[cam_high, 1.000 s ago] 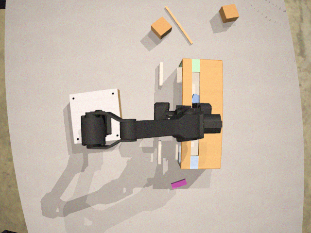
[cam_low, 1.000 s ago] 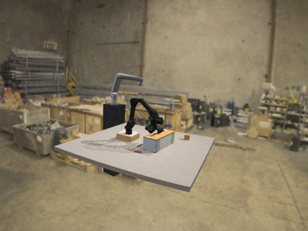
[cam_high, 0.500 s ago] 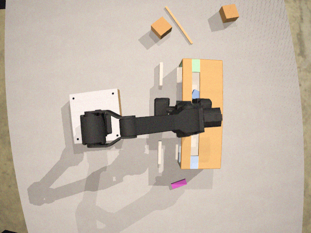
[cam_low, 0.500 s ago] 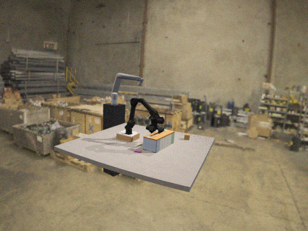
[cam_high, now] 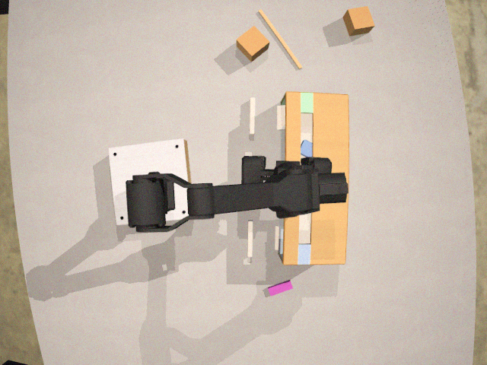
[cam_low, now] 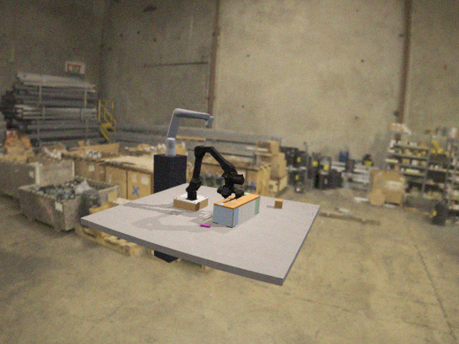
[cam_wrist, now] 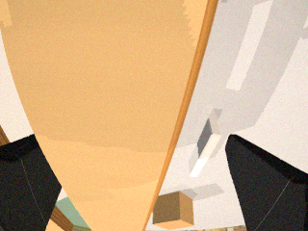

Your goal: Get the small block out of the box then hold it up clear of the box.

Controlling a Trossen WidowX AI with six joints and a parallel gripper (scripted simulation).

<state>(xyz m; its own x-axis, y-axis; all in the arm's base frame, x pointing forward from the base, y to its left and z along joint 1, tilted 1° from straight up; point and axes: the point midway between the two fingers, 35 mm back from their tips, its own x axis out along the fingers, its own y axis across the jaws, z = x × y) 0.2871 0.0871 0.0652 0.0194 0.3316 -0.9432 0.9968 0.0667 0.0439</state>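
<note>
Black angular claw [cam_high: 286, 166] [cam_low: 230, 194] [cam_wrist: 157, 135] was spread, empty, over smooth orange-topped oblong box [cam_high: 331, 137] [cam_low: 242, 201] [cam_wrist: 106, 87], right of centre in top view; blue angular block [cam_high: 307, 148] showed through slot.

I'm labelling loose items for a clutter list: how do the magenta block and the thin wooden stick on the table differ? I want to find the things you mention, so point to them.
The magenta block [cam_high: 280, 287] [cam_low: 205, 225] is short and stubby, while the thin wooden stick [cam_high: 280, 39] is long and slender. The block is bright magenta; the stick is pale tan. The block lies near the box's blue end, the stick beyond its green end. Both lie on the table outside the box.
</note>
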